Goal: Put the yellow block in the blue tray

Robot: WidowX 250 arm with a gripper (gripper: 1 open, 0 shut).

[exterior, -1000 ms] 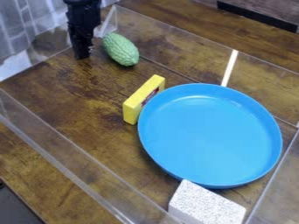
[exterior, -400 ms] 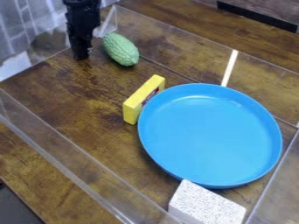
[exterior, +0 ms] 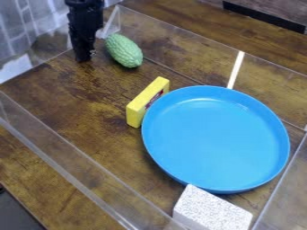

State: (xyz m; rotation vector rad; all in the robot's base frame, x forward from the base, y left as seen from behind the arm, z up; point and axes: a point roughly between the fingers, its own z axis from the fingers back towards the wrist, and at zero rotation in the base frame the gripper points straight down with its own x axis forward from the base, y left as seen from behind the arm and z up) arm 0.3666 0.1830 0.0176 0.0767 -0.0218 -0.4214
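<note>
Item: yellow block (exterior: 147, 101), on edge against the blue tray (exterior: 217, 137) rim, untouched. Gripper (exterior: 83, 54): jaws closed, empty, beside green bumpy object (exterior: 124, 50). Risk: descending closed could topple the block or shove the tray.

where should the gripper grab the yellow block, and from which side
Probably from straight above, jaws across the narrow width of the yellow block, near its middle. It lies as a long thin bar right beside the rim of the blue tray, so gripping at its ends looks more awkward and a low approach from the tray side looks blocked.
</note>
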